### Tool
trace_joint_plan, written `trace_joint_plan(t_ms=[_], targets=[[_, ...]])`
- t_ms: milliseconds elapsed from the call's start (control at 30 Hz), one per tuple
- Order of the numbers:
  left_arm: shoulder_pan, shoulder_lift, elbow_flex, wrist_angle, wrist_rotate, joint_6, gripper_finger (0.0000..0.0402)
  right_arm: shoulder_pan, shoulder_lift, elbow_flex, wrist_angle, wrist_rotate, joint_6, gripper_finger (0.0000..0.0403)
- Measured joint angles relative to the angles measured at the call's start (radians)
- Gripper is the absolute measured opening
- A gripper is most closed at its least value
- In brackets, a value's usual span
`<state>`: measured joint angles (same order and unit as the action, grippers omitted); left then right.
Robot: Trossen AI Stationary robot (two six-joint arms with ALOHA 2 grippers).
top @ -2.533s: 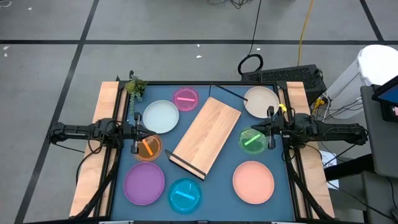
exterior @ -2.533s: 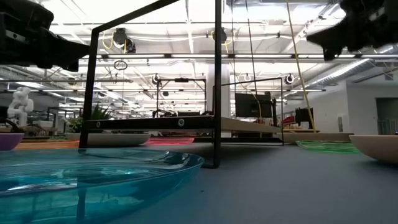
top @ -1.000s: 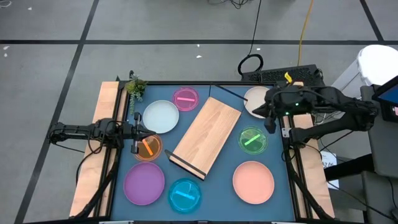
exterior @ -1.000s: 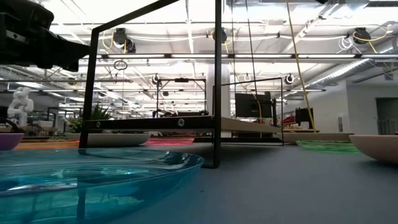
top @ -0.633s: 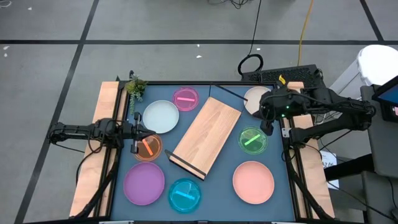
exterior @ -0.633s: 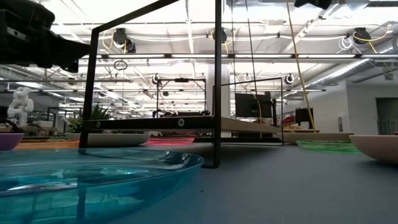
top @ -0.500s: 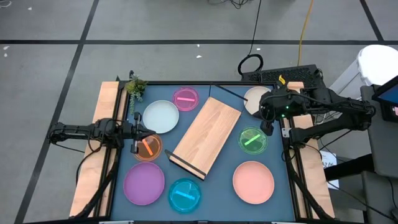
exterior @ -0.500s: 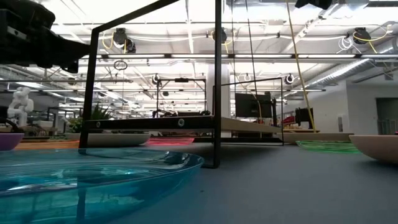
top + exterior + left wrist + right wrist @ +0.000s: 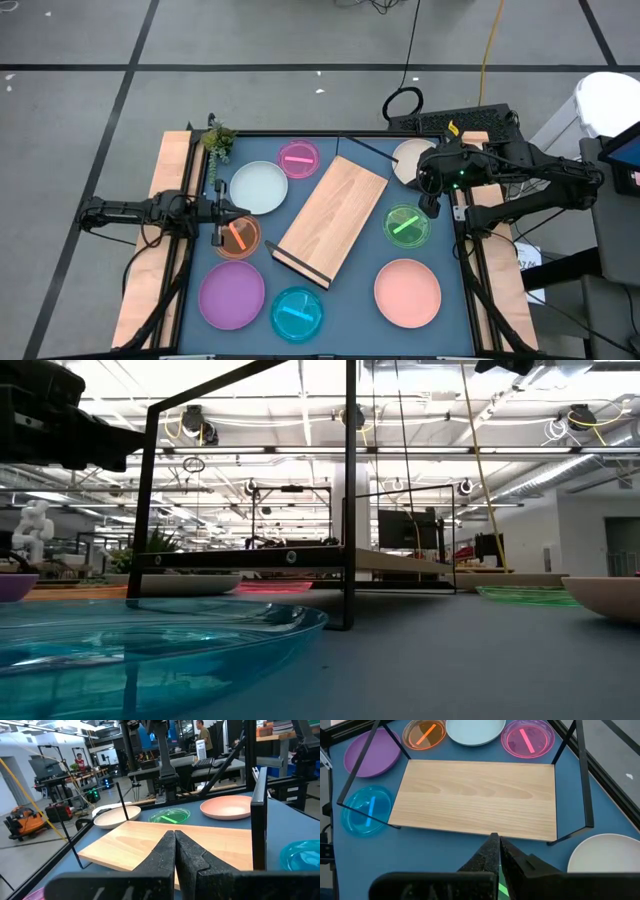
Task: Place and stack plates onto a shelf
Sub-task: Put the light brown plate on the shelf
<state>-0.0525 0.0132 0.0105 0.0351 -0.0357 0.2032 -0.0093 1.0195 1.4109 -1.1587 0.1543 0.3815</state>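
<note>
The shelf (image 9: 330, 220), a light-wood board on black frame ends, stands slantwise in the table's middle. Round it lie the plates: pale blue-white (image 9: 258, 187), pink (image 9: 298, 157), orange (image 9: 237, 237), purple (image 9: 232, 295), blue (image 9: 297, 313), green (image 9: 406, 226), salmon (image 9: 407, 292) and beige (image 9: 412, 160). My left gripper (image 9: 175, 834) is shut and level at the table's left edge (image 9: 226, 213), beside the orange plate. My right gripper (image 9: 495, 836) is shut and raised, slanting down above the green plate's far edge (image 9: 431, 207), facing the shelf (image 9: 477, 797).
A small potted plant (image 9: 218, 141) stands at the far left corner. The thin black bar at the shelf's far end is part of its frame. In the low view the shelf's black frame (image 9: 348, 560) rises mid-table behind the blue plate (image 9: 150, 645).
My right gripper has risen and tipped much further downward above the green plate's far edge, staying shut and holding nothing. The plates and the shelf lie as before.
</note>
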Motion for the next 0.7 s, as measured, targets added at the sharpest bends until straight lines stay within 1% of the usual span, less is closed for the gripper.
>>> trace_joint_plan(t_ms=[200, 367, 533, 600, 700], targets=[[0.000, 0.000, 0.000, 0.002, 0.000, -0.033, 0.0003, 0.000, 0.000, 0.000, 0.001, 0.000, 0.000, 0.0000], [0.000, 0.000, 0.000, 0.028, -0.011, -0.023, 0.0003, 0.000, 0.000, 0.000, 0.000, -0.001, 0.000, 0.0000], [0.000, 0.000, 0.000, 0.057, -0.010, -0.116, 0.0003, 0.000, 0.000, 0.000, -0.002, -0.001, 0.000, 0.0000], [0.000, -0.001, 0.000, 0.120, -0.016, -0.177, 0.0003, 0.000, 0.000, 0.000, -0.005, -0.001, 0.000, 0.0000], [-0.001, 0.001, 0.000, 0.208, -0.088, -0.226, 0.0003, 0.000, 0.000, 0.000, -0.006, -0.001, 0.000, 0.0000]])
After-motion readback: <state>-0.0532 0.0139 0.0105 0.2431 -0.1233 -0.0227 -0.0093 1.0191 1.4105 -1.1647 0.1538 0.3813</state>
